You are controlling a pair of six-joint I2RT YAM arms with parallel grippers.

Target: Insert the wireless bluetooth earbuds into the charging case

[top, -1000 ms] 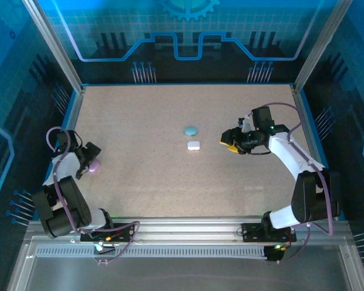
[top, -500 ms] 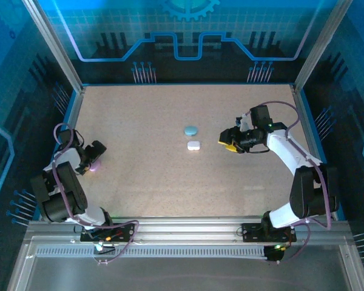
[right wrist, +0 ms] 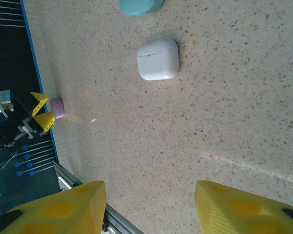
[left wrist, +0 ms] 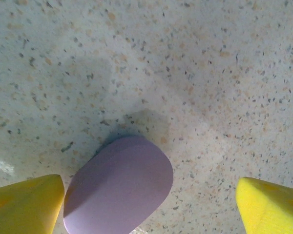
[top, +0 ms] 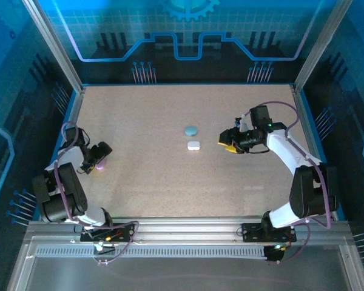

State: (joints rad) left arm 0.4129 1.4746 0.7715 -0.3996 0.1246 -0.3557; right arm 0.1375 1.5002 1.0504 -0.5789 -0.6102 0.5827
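Purple charging case (left wrist: pixel 118 187) is lying on the tabletop (top: pixel 158 182) at far left, and the left gripper (top: pixel 99 161) is straddling it with yellow fingers spread wide: one finger just beside it, the other well apart. Moving to the middle, a teal case (top: pixel 190 130) is sitting with a white case (top: pixel 193 145) just beside it, nearer the arms. Over on the right, the right gripper (right wrist: pixel 151 195) is hovering near them, fingers apart, gripping nothing.

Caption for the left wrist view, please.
Open left gripper straddles a smooth lilac oval plastic case on the speckled table, one yellow fingertip beside it.
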